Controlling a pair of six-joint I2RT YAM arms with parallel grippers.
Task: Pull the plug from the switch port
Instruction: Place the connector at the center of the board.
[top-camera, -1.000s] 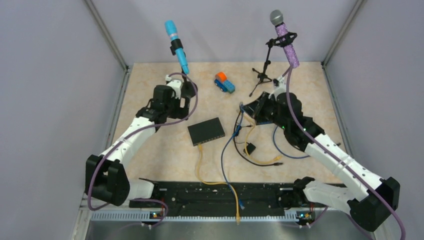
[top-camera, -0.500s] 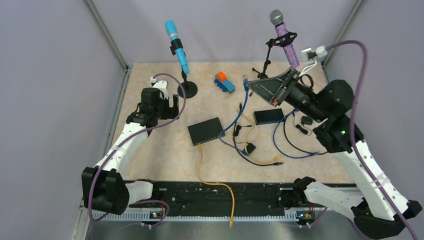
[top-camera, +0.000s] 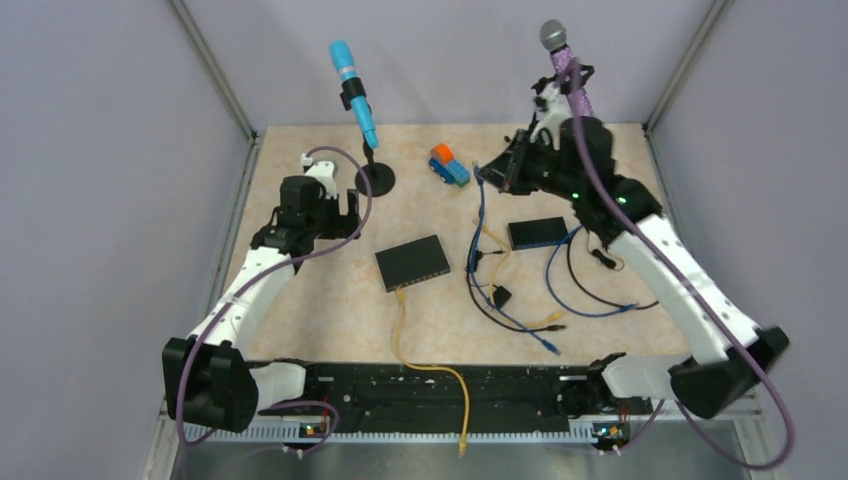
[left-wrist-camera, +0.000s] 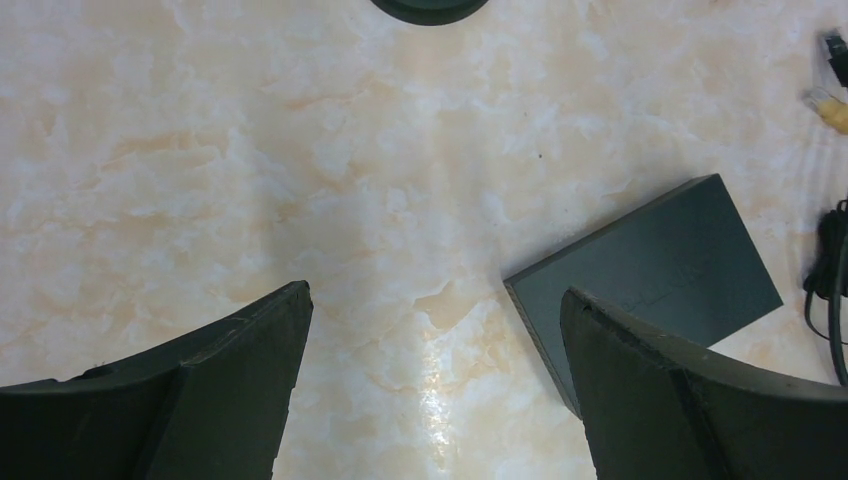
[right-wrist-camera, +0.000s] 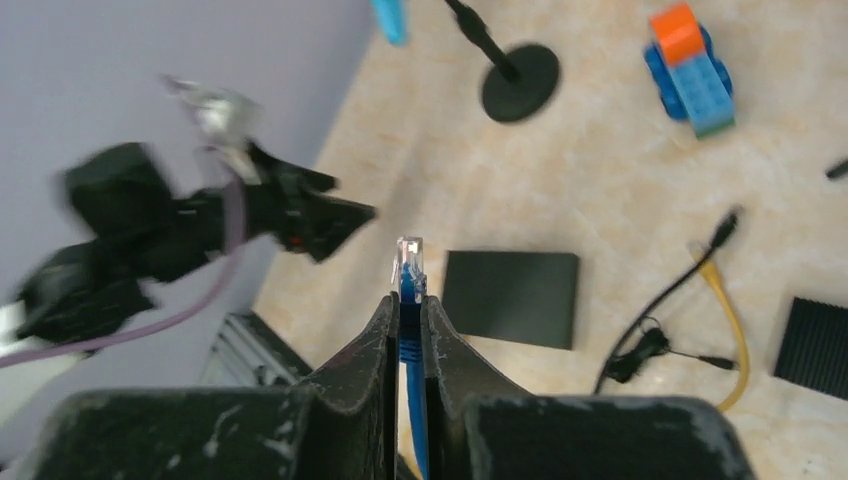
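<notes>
Now the plug (right-wrist-camera: 407, 262), a clear connector at the end of the blue cable (top-camera: 478, 225), is out of any port. It is high in the air over the back of the table (top-camera: 330, 300), well apart from the dark switch (top-camera: 412, 262). The right gripper (right-wrist-camera: 408, 303) has it: the two fingers are pressed together on the blue cable just behind the connector, so the plug stands free above the fingertips. I think this grip is chosen because the cable gives more to pinch than the small connector, and the latch is not crushed.

The long axis of the plug stands across the fingers, and its tip points up. In the overhead view the exact tilt is hard to read. From the grip the cable hangs slack down to the table.

A yellow cable (top-camera: 400, 330) meets the near edge of the switch. The left gripper (left-wrist-camera: 432, 300) hovers wide open and empty just beside the switch, probably placed there to hold it down.
</notes>
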